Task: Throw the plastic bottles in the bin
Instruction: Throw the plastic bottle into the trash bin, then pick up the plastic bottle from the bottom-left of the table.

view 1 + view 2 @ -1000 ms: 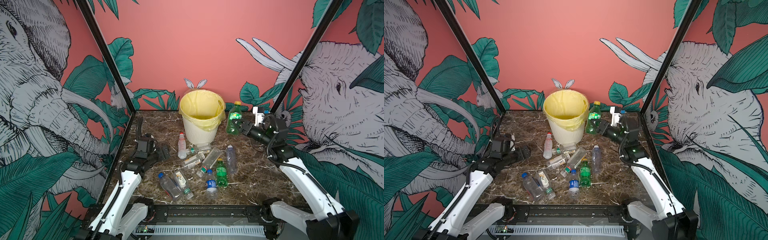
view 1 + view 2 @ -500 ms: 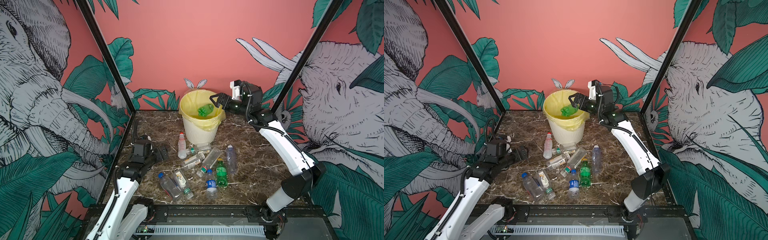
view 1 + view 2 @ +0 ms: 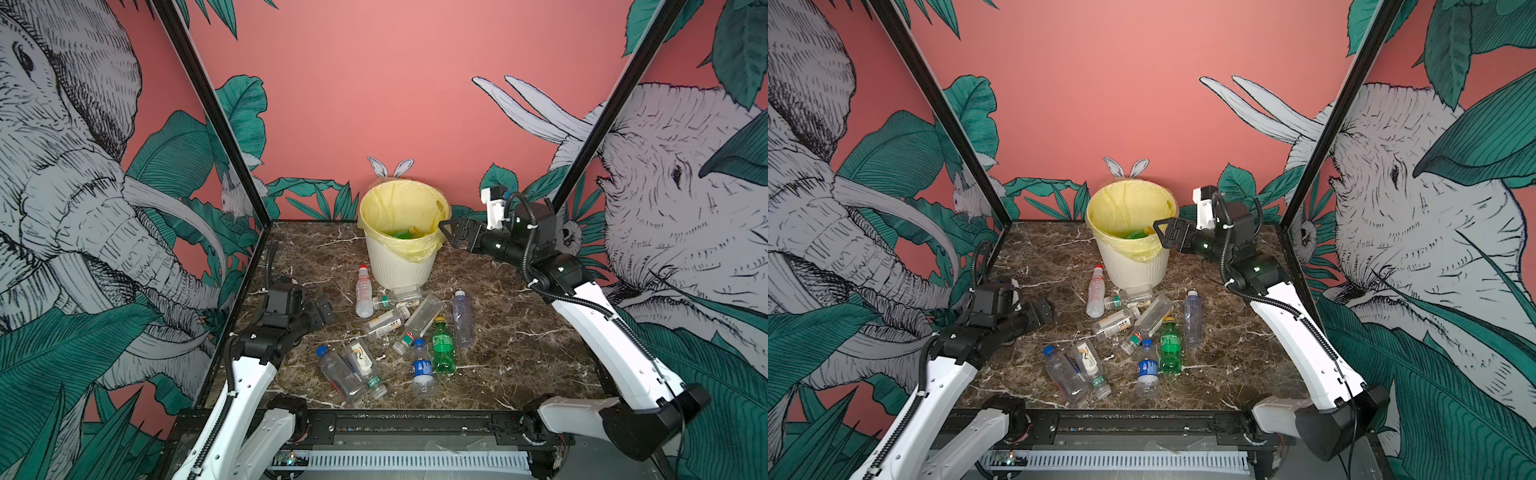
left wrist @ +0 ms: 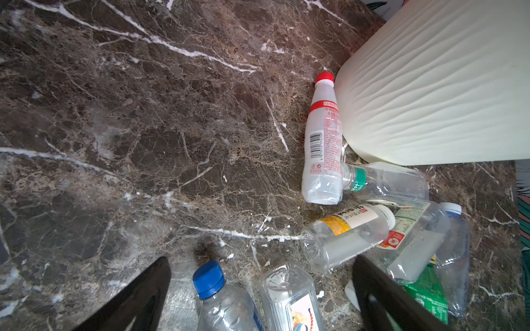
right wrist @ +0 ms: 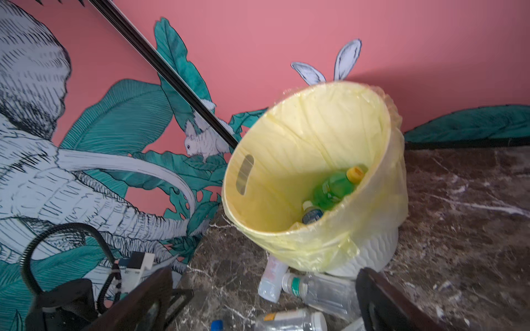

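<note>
Right wrist view: green bottle [image 5: 332, 189] now in bin [image 5: 372, 252]; right gripper [image 5: 265, 272] spread wide, empty, beside it.

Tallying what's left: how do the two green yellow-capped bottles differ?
The binned green bottle is inside the lined bin; the tabletop green bottle lies on the marble table. The binned one's cap tilts upward; the tabletop one lies flat, cap towards the bin. Both are green with yellow caps.

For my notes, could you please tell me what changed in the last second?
The right end effector carried the green bottle over the bin, dropped it in and drew back, open. The left end effector and the bottles on the table hardly moved.
</note>
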Robot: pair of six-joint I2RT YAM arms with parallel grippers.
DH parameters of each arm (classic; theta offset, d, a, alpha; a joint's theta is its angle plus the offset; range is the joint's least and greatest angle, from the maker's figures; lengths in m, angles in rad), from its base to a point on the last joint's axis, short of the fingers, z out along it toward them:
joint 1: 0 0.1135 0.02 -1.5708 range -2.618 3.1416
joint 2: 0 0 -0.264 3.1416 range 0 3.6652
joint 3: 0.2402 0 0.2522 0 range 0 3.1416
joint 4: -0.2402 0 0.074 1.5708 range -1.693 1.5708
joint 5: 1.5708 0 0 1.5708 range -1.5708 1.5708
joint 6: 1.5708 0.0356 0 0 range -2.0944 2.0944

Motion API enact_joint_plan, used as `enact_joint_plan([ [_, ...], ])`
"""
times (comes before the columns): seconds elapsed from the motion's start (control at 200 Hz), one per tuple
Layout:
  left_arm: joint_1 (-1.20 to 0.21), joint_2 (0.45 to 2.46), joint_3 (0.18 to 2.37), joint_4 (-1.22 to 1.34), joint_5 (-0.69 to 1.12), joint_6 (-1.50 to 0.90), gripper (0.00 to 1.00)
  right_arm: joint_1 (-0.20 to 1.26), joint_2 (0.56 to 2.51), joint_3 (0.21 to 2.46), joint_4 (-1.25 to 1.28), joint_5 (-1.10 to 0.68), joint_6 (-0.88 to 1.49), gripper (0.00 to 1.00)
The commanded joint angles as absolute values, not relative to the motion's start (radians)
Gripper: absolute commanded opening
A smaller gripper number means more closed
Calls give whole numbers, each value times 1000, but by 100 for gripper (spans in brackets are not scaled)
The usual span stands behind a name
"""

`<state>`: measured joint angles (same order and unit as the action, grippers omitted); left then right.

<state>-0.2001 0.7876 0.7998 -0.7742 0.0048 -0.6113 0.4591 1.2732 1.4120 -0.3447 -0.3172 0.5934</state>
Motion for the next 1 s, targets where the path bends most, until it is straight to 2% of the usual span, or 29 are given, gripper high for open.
enact_joint_plan([
  [0.0,-194,756,818,-835,-21,-636,99,445,1236,1346,-310,-286,570,99],
  [0.36,-195,742,812,-897,24,-673,99,411,1166,1144,-325,-246,592,99],
  [0.51,-195,727,782,-904,94,-750,100,402,1156,1109,-350,-213,609,99],
  [0.73,-195,669,761,-985,72,-800,99,392,1128,1045,-352,-173,631,99],
  [0.99,-195,648,741,-1086,143,-834,100,377,1079,981,-367,-156,631,99],
])
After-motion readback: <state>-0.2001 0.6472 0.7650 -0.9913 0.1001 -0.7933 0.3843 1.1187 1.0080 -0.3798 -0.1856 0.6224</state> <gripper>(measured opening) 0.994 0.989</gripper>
